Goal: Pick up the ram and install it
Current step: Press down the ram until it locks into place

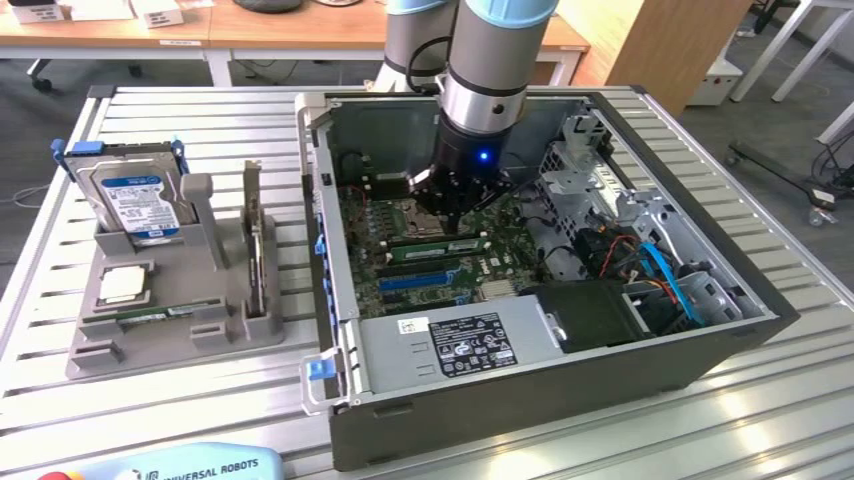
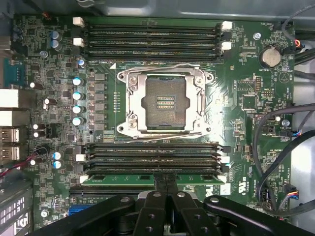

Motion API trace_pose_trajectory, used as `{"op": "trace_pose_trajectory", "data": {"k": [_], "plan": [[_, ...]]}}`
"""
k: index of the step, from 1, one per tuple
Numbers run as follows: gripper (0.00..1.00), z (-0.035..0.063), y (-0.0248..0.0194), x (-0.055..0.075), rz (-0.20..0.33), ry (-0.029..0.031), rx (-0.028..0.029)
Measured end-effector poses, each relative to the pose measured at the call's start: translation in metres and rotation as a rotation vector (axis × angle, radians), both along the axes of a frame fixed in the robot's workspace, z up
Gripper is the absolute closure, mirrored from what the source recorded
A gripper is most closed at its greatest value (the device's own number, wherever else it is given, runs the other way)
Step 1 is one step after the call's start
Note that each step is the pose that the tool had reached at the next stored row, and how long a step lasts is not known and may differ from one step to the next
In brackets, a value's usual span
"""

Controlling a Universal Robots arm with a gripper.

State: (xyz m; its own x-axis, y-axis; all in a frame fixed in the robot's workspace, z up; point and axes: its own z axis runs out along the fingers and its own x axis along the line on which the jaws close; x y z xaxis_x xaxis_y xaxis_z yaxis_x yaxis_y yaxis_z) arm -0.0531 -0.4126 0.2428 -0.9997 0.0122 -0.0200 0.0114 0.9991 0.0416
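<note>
The ram (image 2: 123,178), a long green stick, lies along the slot nearest the blue connectors on the motherboard (image 2: 246,73). In the exterior view the ram (image 1: 430,243) sits just below the processor socket (image 1: 400,213). My gripper (image 2: 165,181) is shut, its two black fingers pressed together with their seam running across the stick. The tips rest at the middle of the ram's top edge. In the exterior view my gripper (image 1: 454,207) reaches straight down into the open computer case (image 1: 534,400). The other memory slots (image 2: 152,34) are bare.
A grey holder (image 1: 174,330) on the exterior view's left carries a silver hard drive (image 1: 134,200), a small square processor chip (image 1: 123,285) and a second green stick (image 1: 163,314). Black and blue cables (image 1: 661,275) and the power supply (image 1: 461,345) crowd the case.
</note>
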Motion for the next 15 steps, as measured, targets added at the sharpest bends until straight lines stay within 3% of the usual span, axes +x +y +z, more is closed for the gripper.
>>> {"op": "trace_pose_trajectory", "data": {"k": [15], "plan": [[0.9,0.0025,0.0,0.0,0.0,0.0001,0.0]]}}
